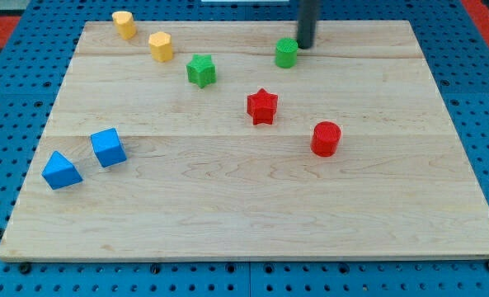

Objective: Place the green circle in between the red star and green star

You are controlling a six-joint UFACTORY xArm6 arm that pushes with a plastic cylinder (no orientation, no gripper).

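The green circle (pixel 286 53) sits near the board's top edge, right of centre. The green star (pixel 201 71) lies to its left and a little lower. The red star (pixel 262 106) lies below the green circle, slightly to the left. My tip (pixel 306 46) stands just to the upper right of the green circle, close to it or touching it. The rod rises out of the view's top.
A red cylinder (pixel 326 139) lies right of and below the red star. Two yellow blocks (pixel 124 25) (pixel 161 46) sit at the top left. A blue cube (pixel 108 148) and a blue triangular block (pixel 61 170) sit at the left. The wooden board (pixel 244 214) rests on a blue pegboard.
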